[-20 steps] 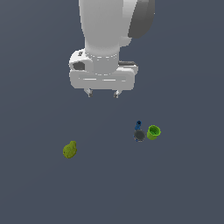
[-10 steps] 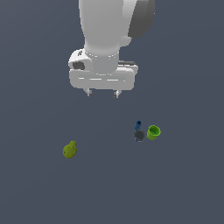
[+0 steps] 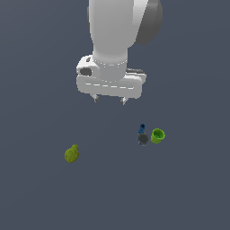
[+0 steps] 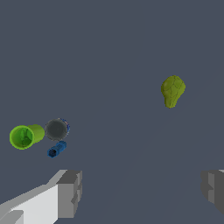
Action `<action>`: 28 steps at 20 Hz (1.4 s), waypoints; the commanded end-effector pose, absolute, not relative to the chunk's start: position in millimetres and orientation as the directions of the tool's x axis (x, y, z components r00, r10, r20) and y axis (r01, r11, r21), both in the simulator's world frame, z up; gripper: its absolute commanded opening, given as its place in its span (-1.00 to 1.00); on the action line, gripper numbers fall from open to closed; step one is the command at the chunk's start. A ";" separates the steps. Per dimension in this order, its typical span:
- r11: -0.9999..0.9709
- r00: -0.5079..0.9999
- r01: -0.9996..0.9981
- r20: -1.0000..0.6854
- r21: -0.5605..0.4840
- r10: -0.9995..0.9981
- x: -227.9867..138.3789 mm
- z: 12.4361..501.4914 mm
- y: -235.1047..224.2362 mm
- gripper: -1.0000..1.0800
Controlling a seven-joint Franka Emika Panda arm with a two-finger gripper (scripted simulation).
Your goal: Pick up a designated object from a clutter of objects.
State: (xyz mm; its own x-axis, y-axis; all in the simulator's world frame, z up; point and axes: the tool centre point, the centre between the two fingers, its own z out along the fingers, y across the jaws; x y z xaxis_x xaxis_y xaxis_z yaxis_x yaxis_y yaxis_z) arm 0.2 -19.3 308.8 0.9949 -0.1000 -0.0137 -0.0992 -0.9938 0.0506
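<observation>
Exterior view shows only my tool has shifted slightly this past second: it hovers wide open and empty, high above the bench [image 3: 40,197], the small lime-green hollow cup [image 3: 157,135] unapproached, just beside the blue-and-grey item [image 3: 142,136].

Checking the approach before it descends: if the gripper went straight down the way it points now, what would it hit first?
Probably just bare floor. In the wrist view the open gripper frames empty surface; the lime-green cup, the blue and dark grey item and the pear-shaped lump all lie off that line, though depth is unclear.
</observation>
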 end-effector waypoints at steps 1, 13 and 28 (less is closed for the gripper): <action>-0.990 0.991 -0.132 -0.011 0.051 -0.133 2.6 303.9 -13.7 0.92; -0.937 0.938 -0.346 0.006 0.050 -0.346 15.6 271.3 23.8 0.92; -0.799 0.800 -0.600 0.022 0.038 -0.600 25.0 227.1 75.3 0.92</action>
